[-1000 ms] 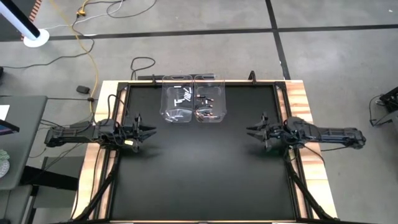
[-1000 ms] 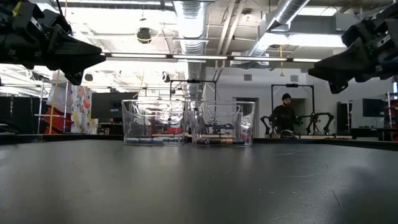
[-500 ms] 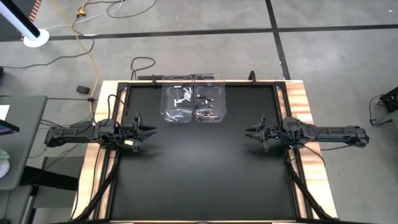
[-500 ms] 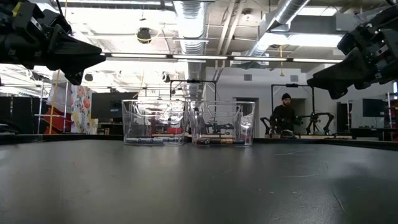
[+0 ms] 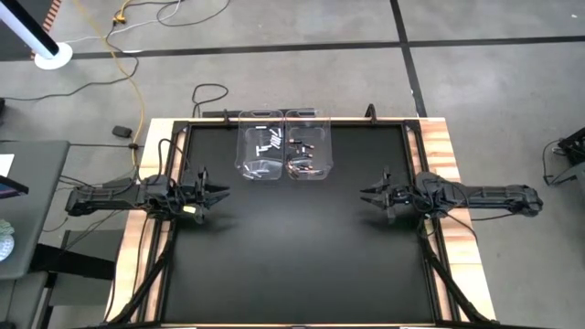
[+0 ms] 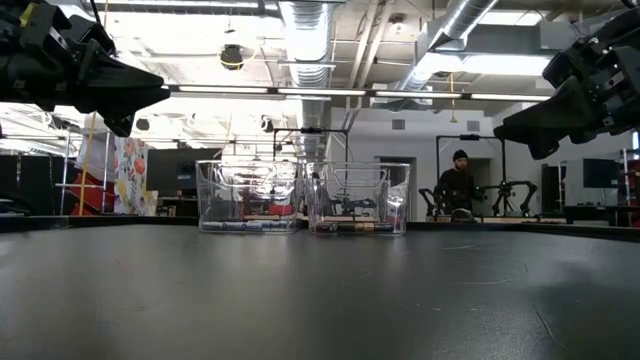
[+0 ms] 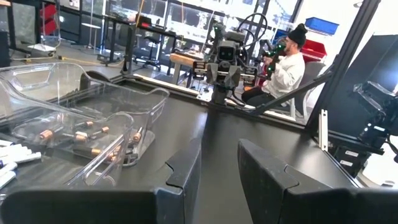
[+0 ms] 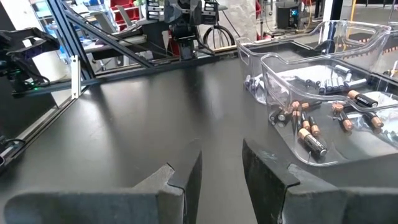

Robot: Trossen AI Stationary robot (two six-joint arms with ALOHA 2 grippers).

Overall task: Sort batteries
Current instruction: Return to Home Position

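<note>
Left gripper and right gripper hover at opposite table sides, each slightly open and empty, clear of the bins. Batteries lie inside: white left, dark right.

Grey concrete floor below; silver ceiling ducts and strip lights overhead.

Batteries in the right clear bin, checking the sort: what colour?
Small cylindrical batteries: black, copper-coloured ends; right wrist view best.
</note>
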